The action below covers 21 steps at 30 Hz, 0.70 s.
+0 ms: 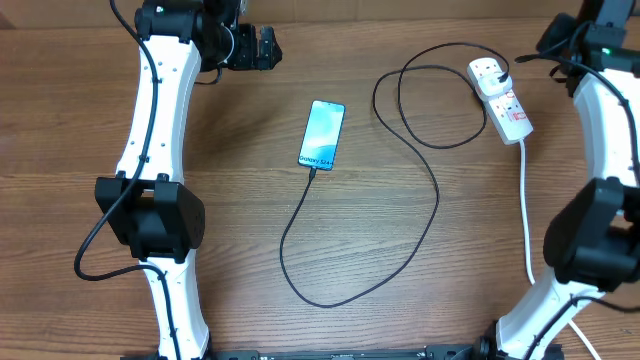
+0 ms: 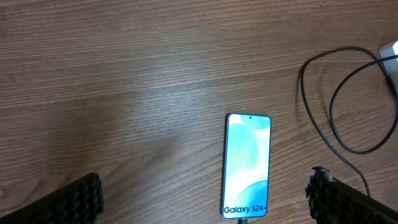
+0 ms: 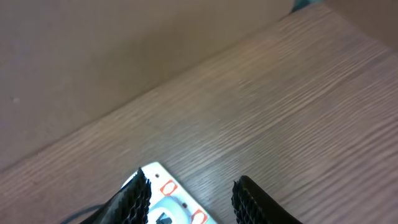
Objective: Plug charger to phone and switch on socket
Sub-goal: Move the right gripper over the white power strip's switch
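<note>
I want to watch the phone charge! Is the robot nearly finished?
Nearly. The charger cable already meets the bottom edge of the Galaxy S24 phone, and its plug sits in the power strip. The right gripper is partly open, off to the side of the red switches. Pressing the switch looks left.

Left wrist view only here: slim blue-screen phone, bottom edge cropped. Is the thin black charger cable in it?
Observer: Overhead shows the thin black charger cable meeting the bottom short edge of the slim blue-screen phone. It looks plugged in.
Operator: Other end?
Observer: Its white plug sits in the white oblong power strip, towards the end away from the strip's white cord.
Operator: Right arm?
Observer: In the right wrist view, the right pincer is partly open, off to the side of the strip. I can't tell the switch state.
</note>
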Tool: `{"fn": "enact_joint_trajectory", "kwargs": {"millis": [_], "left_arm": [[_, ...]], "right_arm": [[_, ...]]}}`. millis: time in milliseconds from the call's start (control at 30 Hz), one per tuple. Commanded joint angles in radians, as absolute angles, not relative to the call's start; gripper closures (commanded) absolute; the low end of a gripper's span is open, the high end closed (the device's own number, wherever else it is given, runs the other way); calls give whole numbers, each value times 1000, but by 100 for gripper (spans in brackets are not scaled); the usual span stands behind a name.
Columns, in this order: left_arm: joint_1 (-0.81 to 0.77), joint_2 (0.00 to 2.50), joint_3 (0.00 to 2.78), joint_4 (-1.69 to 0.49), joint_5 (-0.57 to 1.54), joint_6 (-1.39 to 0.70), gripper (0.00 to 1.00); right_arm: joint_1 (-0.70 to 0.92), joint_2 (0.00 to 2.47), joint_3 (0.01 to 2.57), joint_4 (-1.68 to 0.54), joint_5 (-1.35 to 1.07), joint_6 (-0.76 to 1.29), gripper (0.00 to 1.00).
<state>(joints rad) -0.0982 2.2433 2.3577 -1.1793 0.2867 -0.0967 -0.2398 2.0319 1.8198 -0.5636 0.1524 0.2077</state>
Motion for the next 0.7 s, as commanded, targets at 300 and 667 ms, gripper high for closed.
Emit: {"fn": "enact_joint_trajectory", "kwargs": {"millis": [300,667], "left_arm": [[-105,2253,2352,-1178,278,-78,0],[-105,2253,2352,-1178,278,-78,0]], "right_arm": [[-252,2156,1834,-570,151,208,10],[-306,2170,1787,-624,209,207,3]]}}
